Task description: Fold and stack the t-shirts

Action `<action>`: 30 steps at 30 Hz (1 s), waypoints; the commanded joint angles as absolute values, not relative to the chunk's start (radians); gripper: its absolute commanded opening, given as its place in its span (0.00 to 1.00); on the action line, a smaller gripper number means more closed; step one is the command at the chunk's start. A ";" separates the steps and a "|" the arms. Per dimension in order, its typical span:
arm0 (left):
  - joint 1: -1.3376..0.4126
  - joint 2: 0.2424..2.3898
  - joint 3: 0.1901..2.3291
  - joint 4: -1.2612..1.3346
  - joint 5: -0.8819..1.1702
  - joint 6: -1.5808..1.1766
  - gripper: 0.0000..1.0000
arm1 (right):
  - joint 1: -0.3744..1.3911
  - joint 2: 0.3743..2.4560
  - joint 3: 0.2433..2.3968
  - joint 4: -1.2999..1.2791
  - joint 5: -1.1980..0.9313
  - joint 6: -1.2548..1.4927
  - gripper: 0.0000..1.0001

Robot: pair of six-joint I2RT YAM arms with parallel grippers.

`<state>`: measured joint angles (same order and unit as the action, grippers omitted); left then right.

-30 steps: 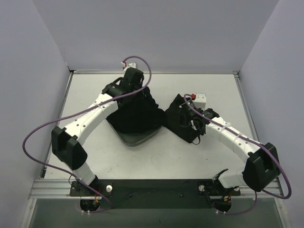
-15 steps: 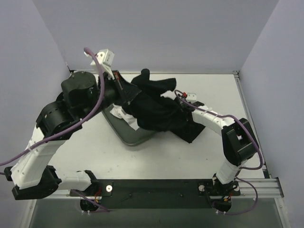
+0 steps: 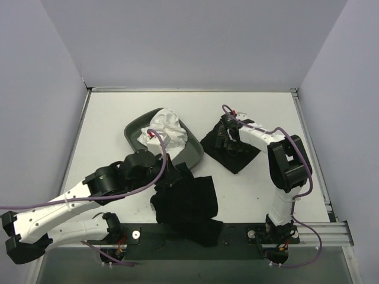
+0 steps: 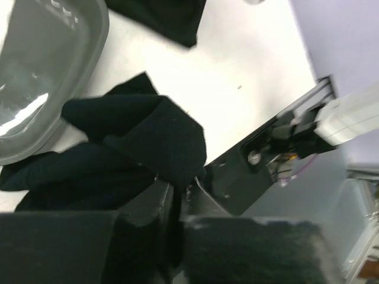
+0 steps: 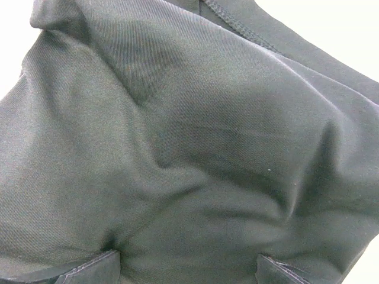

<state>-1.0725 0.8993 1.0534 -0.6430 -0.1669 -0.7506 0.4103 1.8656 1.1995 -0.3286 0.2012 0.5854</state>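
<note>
One black t-shirt [image 3: 185, 204] lies crumpled near the table's front, its lower part draped over the near rail. My left gripper [image 3: 170, 177] is shut on its upper edge; in the left wrist view the cloth [image 4: 136, 142] bunches up and runs down between the closed jaws of that gripper [image 4: 179, 189]. A second black t-shirt [image 3: 234, 152], folded flat, lies right of centre, also seen as a dark t-shirt corner [image 4: 166, 18]. My right gripper [image 3: 228, 137] stands open, pressed down on it. That shirt's cloth [image 5: 189, 136] fills the right wrist view, with the gripper [image 5: 186, 269] fingertips wide apart at the bottom.
A shallow grey-green tray [image 3: 135, 129] sits left of centre at the back with a crumpled white cloth [image 3: 166, 127] in it; its rim [image 4: 89, 65] shows in the left wrist view. The black base rail [image 3: 237, 234] runs along the near edge.
My left arm has swung from the back to the front, pulling the black shirt off the tray to the near edge. The white cloth now shows in the tray. My right gripper stays on the folded shirt.
</note>
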 commanded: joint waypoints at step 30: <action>-1.091 0.976 0.926 -0.429 -0.192 -0.698 0.96 | -0.015 2.465 2.123 -0.736 0.033 0.583 1.00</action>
